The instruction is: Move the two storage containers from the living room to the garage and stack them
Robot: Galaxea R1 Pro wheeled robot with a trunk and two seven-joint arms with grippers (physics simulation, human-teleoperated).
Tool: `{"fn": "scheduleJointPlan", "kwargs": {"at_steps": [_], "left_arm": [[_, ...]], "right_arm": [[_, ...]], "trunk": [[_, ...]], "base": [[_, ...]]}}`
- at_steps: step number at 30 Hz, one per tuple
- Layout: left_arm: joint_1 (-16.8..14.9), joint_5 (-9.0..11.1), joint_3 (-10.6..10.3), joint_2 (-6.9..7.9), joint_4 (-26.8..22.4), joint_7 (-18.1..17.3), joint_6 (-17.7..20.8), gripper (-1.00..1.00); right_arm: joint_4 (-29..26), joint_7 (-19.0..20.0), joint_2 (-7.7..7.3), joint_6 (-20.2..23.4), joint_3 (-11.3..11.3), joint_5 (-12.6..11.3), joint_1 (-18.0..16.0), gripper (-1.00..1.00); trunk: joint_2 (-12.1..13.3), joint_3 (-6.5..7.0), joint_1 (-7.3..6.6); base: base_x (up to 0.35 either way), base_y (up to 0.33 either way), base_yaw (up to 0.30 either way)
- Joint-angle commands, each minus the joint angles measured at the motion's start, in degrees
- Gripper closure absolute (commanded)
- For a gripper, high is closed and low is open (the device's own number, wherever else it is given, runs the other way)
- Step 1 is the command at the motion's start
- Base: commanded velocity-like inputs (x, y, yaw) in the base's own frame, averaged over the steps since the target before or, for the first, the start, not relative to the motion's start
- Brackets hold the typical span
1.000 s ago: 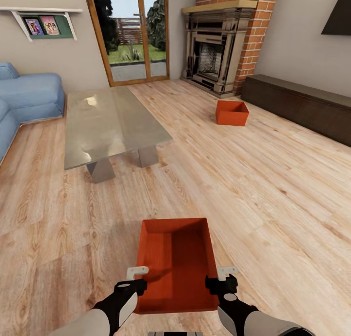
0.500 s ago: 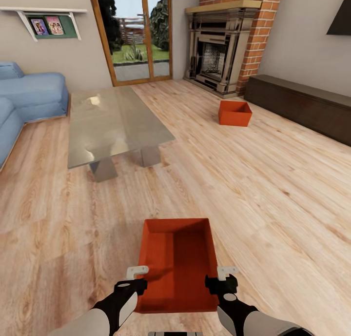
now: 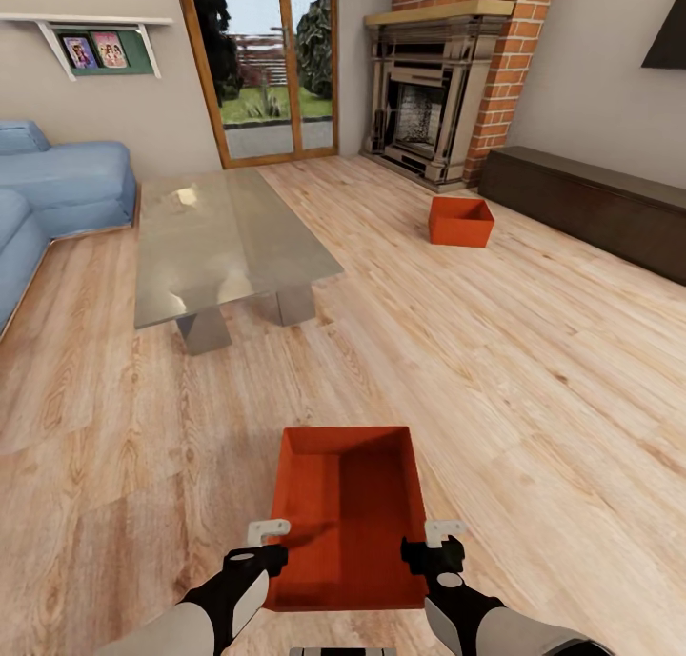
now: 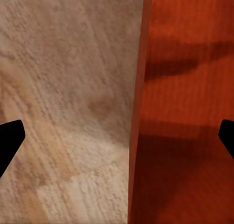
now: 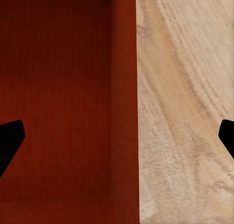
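Sitting close on the wood floor (image 3: 534, 389), the near container (image 3: 348, 513) has the left hand (image 3: 270, 540) and right hand (image 3: 433, 540) over its two side walls, both spread wide apart, one finger inside and one outside each wall. If one hand shuts first, the bin could tip or slide. Farther off, the second container (image 3: 461, 221) waits near the fireplace (image 3: 424, 104).

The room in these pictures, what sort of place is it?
It looks like a home living room. A red brick fireplace stands at the far wall, a blue sofa faces a glass coffee table, and wood-framed glass doors open onto a garden. The floor is light wood planks.
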Motion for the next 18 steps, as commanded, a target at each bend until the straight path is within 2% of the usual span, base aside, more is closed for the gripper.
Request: {"fn": "scheduleJointPlan", "kwargs": {"at_steps": [1,8,18], "left_arm": [[0.0,0.6,-0.5,0.0,-0.1,0.3,0.3,-1.0],[0.0,0.5,-0.5,-0.02,0.0,0.3,0.3,-1.0],[0.0,0.5,-0.5,0.02,-0.2,0.3,0.3,-1.0]], "right_arm": [[0.1,-0.1,0.02,-0.2,0.5,-0.6,0.0,-1.0],[0.1,-0.1,0.02,-0.2,0.5,-0.6,0.0,-1.0],[0.1,-0.1,0.02,-0.2,0.5,-0.6,0.0,-1.0]], "trunk": [[0.0,-0.04,-0.01],[0.0,-0.04,-0.01],[0.0,-0.04,-0.01]], "base": [[0.0,-0.099,0.0],[0.0,-0.175,0.0],[0.0,-0.018,0.0]]}}
